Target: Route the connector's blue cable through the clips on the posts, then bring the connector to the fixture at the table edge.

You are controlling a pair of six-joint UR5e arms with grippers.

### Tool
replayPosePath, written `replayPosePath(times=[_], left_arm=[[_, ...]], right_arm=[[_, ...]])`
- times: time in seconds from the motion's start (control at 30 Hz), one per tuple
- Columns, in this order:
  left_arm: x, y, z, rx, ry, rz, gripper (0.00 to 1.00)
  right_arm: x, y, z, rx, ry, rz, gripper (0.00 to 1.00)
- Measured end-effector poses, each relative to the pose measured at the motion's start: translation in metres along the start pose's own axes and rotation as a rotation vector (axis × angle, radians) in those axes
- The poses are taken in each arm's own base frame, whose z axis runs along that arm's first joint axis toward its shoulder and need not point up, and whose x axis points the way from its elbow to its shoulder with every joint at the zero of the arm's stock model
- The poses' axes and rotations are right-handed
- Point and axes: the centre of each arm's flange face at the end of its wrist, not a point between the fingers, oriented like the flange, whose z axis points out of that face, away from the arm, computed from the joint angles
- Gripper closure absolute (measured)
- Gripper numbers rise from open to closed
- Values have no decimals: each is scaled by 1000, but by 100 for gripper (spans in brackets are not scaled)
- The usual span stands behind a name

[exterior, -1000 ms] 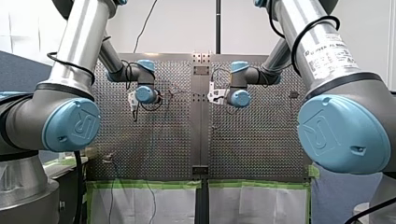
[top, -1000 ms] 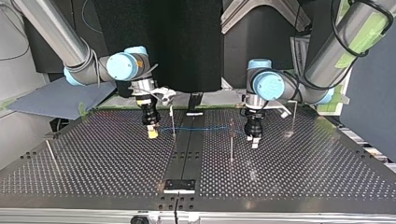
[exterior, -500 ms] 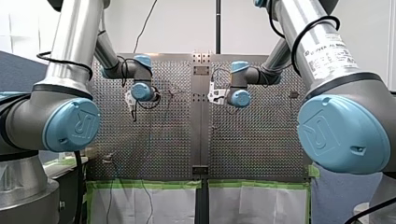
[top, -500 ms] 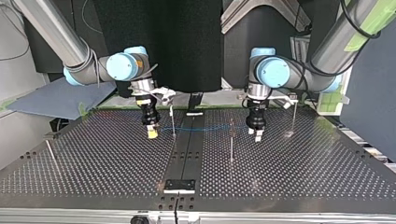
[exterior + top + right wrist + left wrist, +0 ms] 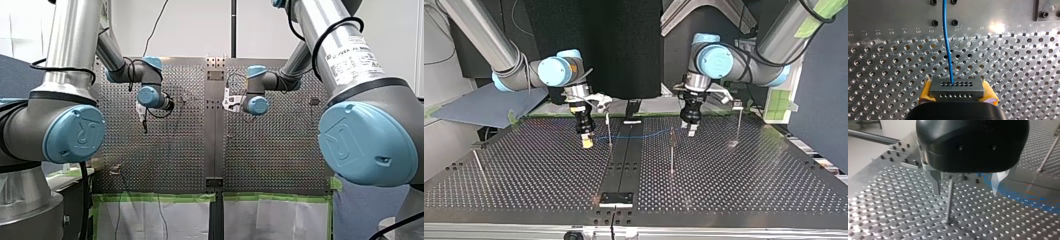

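1. Your right gripper is clamped on the connector, with the yellow pads pressing on both ends of the dark block. In the top view it hangs low over the perforated table, left of the black centre strip.
2. The blue cable leaves the connector's face and runs ahead over the table. In the top view it passes the near post just beside the right gripper, crosses the strip and reaches the top of the middle post. You cannot tell whether it sits in any clip.
3. Your left gripper has its fingers apart and holds nothing. A thin post stands on the table ahead of the gap, and a blue blur of cable lies beside one finger.
4. Around the work you have a third post at the top view's right and a leaning rod at its left. The fixture sits at the near table edge, well apart from the connector.
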Motion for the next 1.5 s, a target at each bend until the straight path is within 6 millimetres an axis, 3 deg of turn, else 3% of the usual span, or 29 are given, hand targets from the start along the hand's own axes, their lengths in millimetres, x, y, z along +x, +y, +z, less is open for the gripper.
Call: replayPosePath(times=[0.27, 0.7, 1.5], left_arm=[[7, 0, -10, -12, 31, 9, 0], [-9, -14, -22, 21, -2, 4, 0], [-12, -23, -26, 42, -16, 30, 0]], right_arm=[[0, 0, 0, 0, -2, 0, 100], [0, -2, -1, 5, -2, 2, 100], [0, -1, 0, 7, -1, 3, 100]])
